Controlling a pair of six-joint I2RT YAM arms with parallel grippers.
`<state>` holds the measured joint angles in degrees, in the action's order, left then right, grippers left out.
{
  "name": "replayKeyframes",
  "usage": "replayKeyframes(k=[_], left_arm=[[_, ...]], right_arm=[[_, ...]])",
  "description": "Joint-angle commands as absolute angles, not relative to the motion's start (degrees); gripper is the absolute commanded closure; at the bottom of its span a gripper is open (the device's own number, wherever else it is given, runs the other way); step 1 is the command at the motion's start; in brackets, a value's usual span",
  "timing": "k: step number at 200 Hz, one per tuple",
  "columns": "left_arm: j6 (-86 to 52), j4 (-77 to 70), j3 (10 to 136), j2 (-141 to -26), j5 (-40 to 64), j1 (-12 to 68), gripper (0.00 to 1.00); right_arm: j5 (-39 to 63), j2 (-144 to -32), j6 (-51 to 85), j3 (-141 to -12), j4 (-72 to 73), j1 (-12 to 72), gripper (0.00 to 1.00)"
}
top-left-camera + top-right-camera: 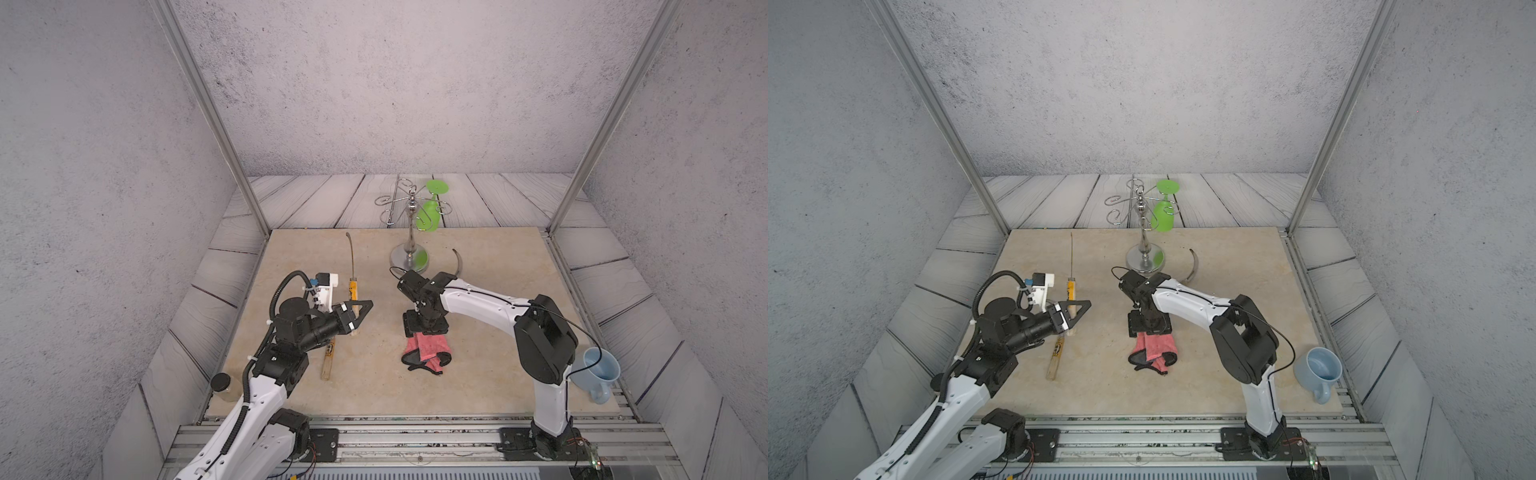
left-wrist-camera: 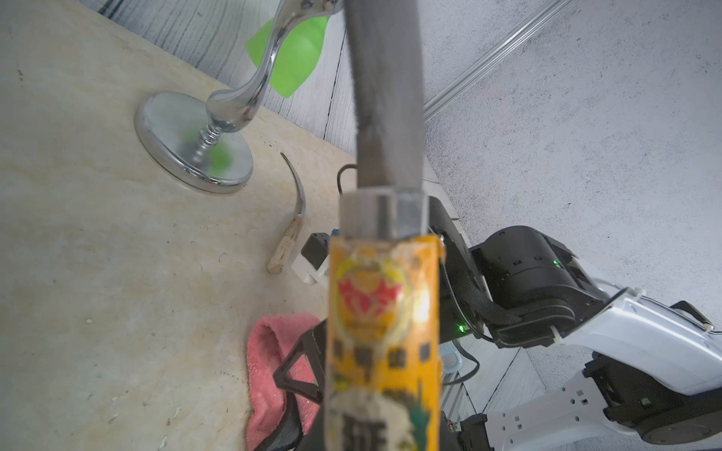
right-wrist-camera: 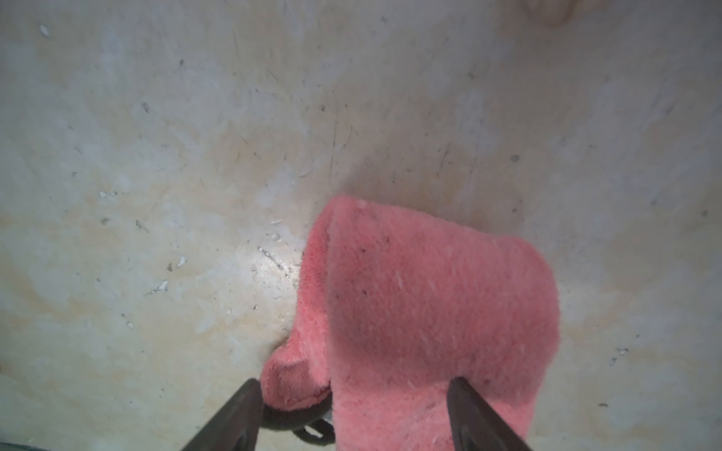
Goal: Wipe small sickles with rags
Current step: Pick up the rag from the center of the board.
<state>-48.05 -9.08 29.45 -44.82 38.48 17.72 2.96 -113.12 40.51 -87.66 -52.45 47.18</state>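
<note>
Beige stone surface (image 1: pixel 498 291). Rag (image 1: pixel 428 347) lies in front of the stand (image 1: pixel 409 253), directly under the right end effector (image 3: pixel 353 382), which is spread wide astride it and gripping nothing. Left end effector (image 1: pixel 360 309) is clamped on the sickle (image 1: pixel 352 286) handle, blade pointing away, beside the stand.

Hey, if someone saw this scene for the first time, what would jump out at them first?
The pink rag at the mat's middle front catches the eye first, with the right gripper open right above it. To its left the left gripper is shut on a sickle with a yellow label band, blade pointing toward the back wall. Behind them a bright green goblet hangs on a chrome stand.
</note>
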Motion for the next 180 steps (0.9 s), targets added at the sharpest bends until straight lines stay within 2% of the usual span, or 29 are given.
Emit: replayKeyframes(k=[1, 72, 87, 107, 124, 139, 158, 180], left_arm=[[-48.3, -10.7, 29.0, -44.2, 40.1, 16.7, 1.0], [-48.7, -12.2, 28.7, -45.2, 42.0, 15.9, 1.0], [-48.7, -12.1, 28.7, -45.3, 42.2, 15.7, 1.0], [-48.9, -12.2, 28.8, -45.3, 42.4, 15.6, 1.0], [-48.9, -12.4, 28.7, -45.3, 42.8, 15.5, 1.0], [-48.9, -12.7, 28.7, -45.3, 43.1, 15.4, 1.0], [-49.4, -13.9, 28.5, -45.6, 44.0, 15.3, 1.0], [-50.6, -16.4, 28.0, -46.2, 45.5, 15.2, 1.0]], right_arm=[[2.5, -116.7, 41.6, -89.0, -54.8, 47.7, 0.24], [1.2, -122.8, 43.0, -87.6, -56.6, 49.0, 0.23], [0.7, -123.5, 42.9, -87.1, -56.9, 49.0, 0.26], [0.1, -124.0, 42.5, -87.0, -56.9, 48.9, 0.39], [0.0, -123.9, 41.8, -86.9, -56.4, 48.9, 0.6], [0.4, -123.1, 41.1, -86.2, -55.0, 48.8, 0.73], [2.5, -120.5, 40.1, -83.5, -50.8, 48.4, 0.82], [4.3, -115.1, 38.6, -79.2, -45.8, 47.5, 0.87]])
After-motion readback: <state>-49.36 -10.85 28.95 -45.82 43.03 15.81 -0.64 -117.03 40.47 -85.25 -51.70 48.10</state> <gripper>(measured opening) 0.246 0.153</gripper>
